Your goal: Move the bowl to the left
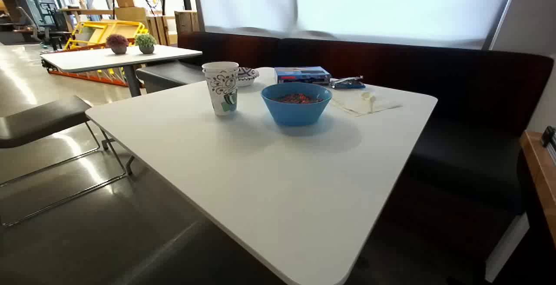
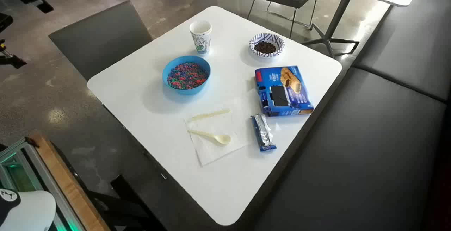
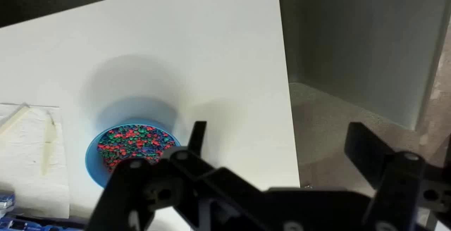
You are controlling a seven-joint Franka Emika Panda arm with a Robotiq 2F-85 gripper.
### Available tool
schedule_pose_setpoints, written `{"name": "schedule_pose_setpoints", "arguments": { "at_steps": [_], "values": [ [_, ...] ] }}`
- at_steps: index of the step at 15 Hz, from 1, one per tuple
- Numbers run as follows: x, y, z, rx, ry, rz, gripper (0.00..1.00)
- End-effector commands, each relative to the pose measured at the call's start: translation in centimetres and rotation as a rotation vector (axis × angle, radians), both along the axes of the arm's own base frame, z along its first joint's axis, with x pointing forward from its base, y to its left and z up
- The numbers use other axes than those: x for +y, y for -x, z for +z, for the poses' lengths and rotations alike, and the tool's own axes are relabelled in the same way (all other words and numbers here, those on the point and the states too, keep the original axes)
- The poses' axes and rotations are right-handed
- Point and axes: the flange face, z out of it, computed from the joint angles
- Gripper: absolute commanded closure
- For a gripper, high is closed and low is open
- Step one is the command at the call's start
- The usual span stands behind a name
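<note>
The bowl is white with a dark blue zigzag-like pattern and holds small dark brown pieces. It stands upright near the table's far corner in an exterior view. In an exterior view it is partly hidden behind the tall patterned cup. It is out of the wrist view. My gripper is wide open with nothing between the fingers. In the wrist view it lies over the table edge, right of the blue bowl. Its dark fingers also show high at the left edge of an exterior view, away from the bowl.
The blue bowl, full of coloured bits, stands near the cup. A blue snack box and a wrapped bar lie along the bench side. A napkin bears a spoon and another pale utensil. A chair stands beside the table.
</note>
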Motion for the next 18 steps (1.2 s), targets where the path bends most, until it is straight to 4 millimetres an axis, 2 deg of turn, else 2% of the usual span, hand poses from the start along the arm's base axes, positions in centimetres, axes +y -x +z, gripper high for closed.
{"name": "schedule_pose_setpoints", "arguments": {
  "at_steps": [1, 10, 13, 18],
  "values": [
    [0.0, 0.0, 0.1, 0.001, 0.000, 0.000, 0.00],
    [0.0, 0.0, 0.0, 0.001, 0.001, 0.000, 0.00],
    [-1.8, -1.8, 0.0, -0.017, 0.013, -0.045, 0.00],
    [-7.7, -6.3, 0.3, 0.019, -0.026, -0.120, 0.00]
  ]
}}
